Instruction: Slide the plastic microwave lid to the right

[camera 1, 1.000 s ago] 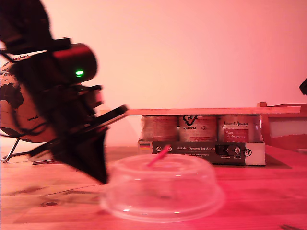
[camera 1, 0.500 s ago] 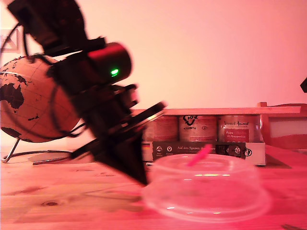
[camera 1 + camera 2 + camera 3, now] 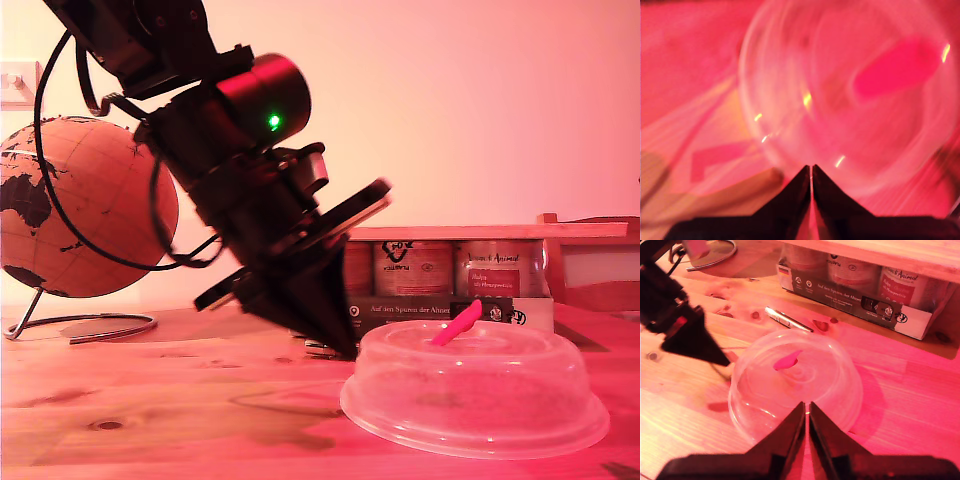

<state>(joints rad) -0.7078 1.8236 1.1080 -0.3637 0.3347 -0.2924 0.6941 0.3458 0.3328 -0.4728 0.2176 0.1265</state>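
The plastic microwave lid (image 3: 475,395), a clear low dome with a slanted pink tab (image 3: 457,323), rests on the wooden table toward the exterior view's right. My first gripper (image 3: 345,350) is shut, its pointed tip low beside the lid's side that faces the exterior view's left; I cannot tell whether it touches. Its wrist view shows the shut fingertips (image 3: 811,167) at the blurred lid (image 3: 840,100). My second gripper (image 3: 806,405) is shut and empty, hovering over the lid (image 3: 795,385). That view also shows the first gripper (image 3: 725,361) beside the rim.
A globe (image 3: 80,205) on a wire stand sits at the exterior view's left. Behind the lid, a carton of jars (image 3: 440,315) stands under a wooden board (image 3: 490,232). A pen (image 3: 787,319) lies on the table (image 3: 150,400) between carton and lid.
The lid has slid toward the exterior view's right. The first arm followed it the same way, and its tip now sits slightly higher. More of the globe has come into view behind the arm.
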